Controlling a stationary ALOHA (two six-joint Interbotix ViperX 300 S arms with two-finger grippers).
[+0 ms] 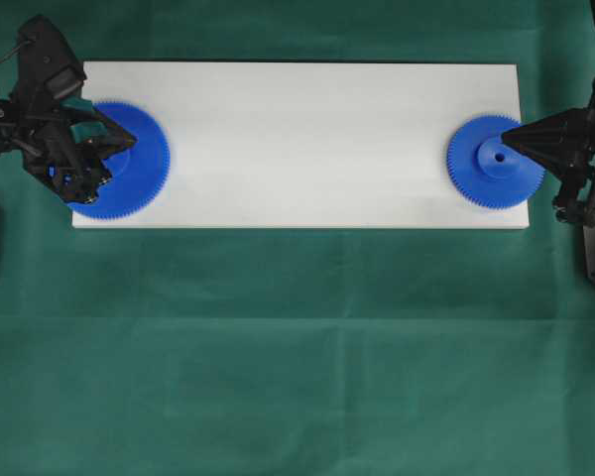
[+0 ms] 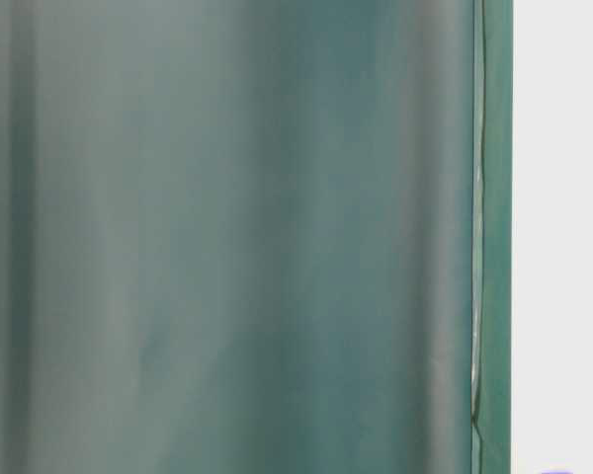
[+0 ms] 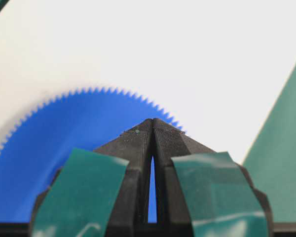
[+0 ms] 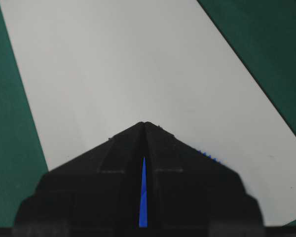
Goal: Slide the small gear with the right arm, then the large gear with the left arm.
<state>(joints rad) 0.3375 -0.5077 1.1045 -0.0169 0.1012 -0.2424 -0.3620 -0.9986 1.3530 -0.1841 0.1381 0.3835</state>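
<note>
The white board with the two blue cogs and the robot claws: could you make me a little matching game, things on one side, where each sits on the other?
Things:
1. large gear
2. small gear
3. white board
4. right gripper

Places:
A. lying on the green cloth
B. board's left end
C. tips over the small gear's hub
D. board's right end

Pairs: 1-B, 2-D, 3-A, 4-C
</note>
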